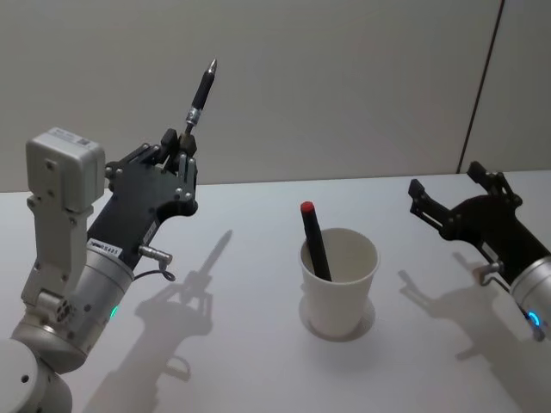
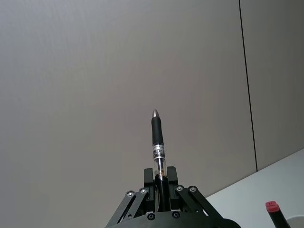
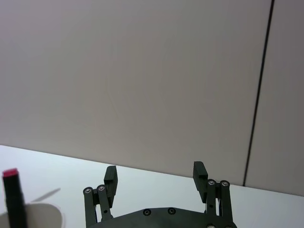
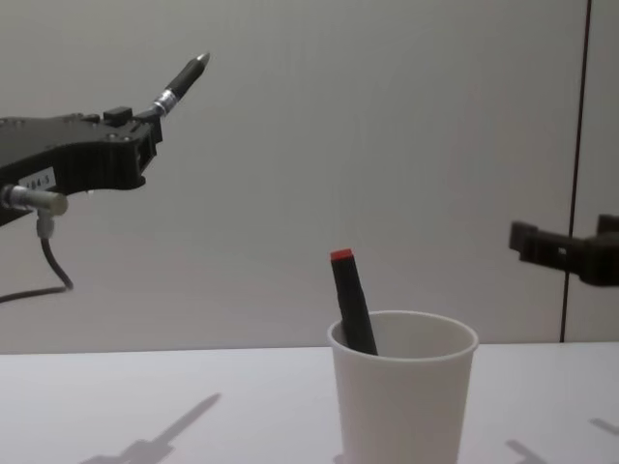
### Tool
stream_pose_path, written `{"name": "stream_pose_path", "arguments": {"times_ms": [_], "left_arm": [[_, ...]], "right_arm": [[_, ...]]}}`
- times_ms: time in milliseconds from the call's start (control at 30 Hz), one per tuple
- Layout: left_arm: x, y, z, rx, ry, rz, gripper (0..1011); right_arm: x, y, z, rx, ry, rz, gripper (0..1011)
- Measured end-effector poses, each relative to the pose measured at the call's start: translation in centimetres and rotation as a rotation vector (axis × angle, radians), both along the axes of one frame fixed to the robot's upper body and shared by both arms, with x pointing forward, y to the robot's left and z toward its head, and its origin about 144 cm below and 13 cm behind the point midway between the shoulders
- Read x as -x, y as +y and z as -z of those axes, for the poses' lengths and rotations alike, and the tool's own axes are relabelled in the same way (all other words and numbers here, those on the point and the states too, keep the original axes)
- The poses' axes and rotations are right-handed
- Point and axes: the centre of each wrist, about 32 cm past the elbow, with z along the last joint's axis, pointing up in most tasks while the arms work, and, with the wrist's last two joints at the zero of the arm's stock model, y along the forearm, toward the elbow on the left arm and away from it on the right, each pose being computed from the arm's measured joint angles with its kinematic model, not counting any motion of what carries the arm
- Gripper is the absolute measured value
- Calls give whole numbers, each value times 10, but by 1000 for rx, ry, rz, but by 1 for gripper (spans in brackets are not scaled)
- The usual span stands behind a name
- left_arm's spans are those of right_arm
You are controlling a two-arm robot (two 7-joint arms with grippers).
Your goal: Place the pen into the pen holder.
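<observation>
Closest, at 6 o'clock, the white pen holder (image 1: 337, 303) stands on the table (image 1: 250, 353), 1 red-capped marker (image 1: 315, 245) leaning inside. At 10 o'clock my left claw (image 1: 181, 143) clamps the pen (image 1: 201, 93), tip skyward. At 3 o'clock my right claw (image 1: 447, 178) gapes wide, empty.

The pen holder (image 4: 404, 406) hides the lower half of the red-capped pen (image 4: 350, 295), and its own base runs off the chest view's bottom edge. The rear end of the held pen (image 1: 201, 93) is buried between the fingers (image 1: 168, 138) of the left gripper (image 1: 181, 139).
</observation>
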Motion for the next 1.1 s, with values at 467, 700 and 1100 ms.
{"name": "stream_pose_path", "arguments": {"times_ms": [467,700,1100], "left_arm": [[0,0,-2,4,-13,1,161],[0,0,-2,5,-15,0,162],[0,0,-3,6,-18,0,161]], "right_arm": [[-8,10,-35,-154,9,-165,1001],[-12,16,-57,-241,7,-264,1001],[-21,30,-98,-401,-4,-451,1001]]}}
